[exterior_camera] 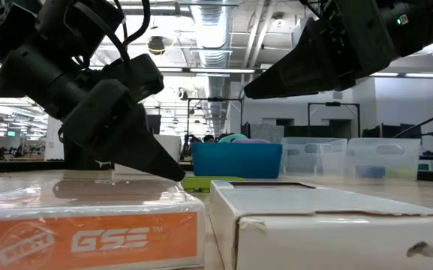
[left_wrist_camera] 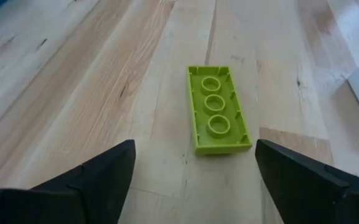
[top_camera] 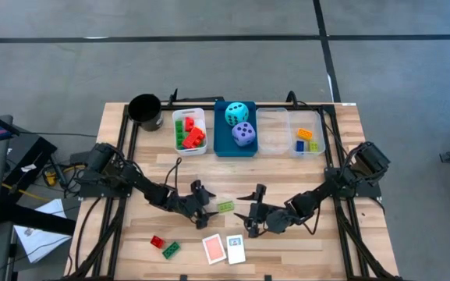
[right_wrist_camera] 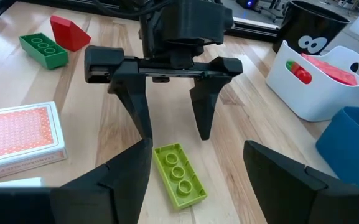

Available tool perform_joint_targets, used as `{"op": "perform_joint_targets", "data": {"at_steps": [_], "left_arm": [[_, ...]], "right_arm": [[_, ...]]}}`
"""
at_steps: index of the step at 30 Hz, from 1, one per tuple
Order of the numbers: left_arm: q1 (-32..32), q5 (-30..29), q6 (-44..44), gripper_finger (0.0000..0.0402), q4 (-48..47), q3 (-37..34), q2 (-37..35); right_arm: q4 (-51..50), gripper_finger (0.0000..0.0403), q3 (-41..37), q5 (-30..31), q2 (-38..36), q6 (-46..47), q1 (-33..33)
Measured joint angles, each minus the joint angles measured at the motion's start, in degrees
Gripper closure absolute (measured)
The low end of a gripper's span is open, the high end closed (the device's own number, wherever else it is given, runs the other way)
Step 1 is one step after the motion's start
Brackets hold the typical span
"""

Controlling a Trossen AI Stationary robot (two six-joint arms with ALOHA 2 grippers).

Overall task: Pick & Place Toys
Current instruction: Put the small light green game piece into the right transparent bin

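A lime-green brick (top_camera: 225, 206) lies on the table between my two grippers, hollow side up (left_wrist_camera: 218, 109). My left gripper (top_camera: 205, 204) is open just to its left. Its fingertips stand close above the table, short of the brick's end (right_wrist_camera: 178, 174). My right gripper (top_camera: 252, 212) is open and empty to the brick's right, pointing at it. A red brick (top_camera: 157, 242), a green brick (top_camera: 171, 250) and two card boxes lie near the front edge. The cyan die (top_camera: 237, 113) and the purple die (top_camera: 243, 134) sit in the blue bin (top_camera: 221, 144).
At the back stand a black cup (top_camera: 145, 112), a white bin (top_camera: 201, 148) with red and green bricks, the blue bin, and two clear bins (top_camera: 271, 131) (top_camera: 308, 150), one holding orange, yellow and blue bricks. A black frame runs along the table's sides.
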Motion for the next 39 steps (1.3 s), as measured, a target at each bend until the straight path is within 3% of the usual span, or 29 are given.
{"op": "perform_joint_targets", "data": {"at_steps": [17, 30, 39], "left_arm": [[-1.04, -0.13, -1.55, 0.0092, -0.22, 2.95, -0.01], [-1.11, -2.63, -1.32, 0.0092, 1.88, 4.63, 6.26], [-1.09, -2.99, 0.01, 0.0092, 0.30, 6.06, 6.71]], "right_arm": [[-0.41, 0.0153, -0.02, 0.00, 0.01, 0.46, 0.00], [-0.55, 0.0153, -0.02, 0.00, 0.02, 0.46, 0.00], [-0.57, 0.0153, -0.02, 0.00, 0.02, 0.46, 0.00]]}}
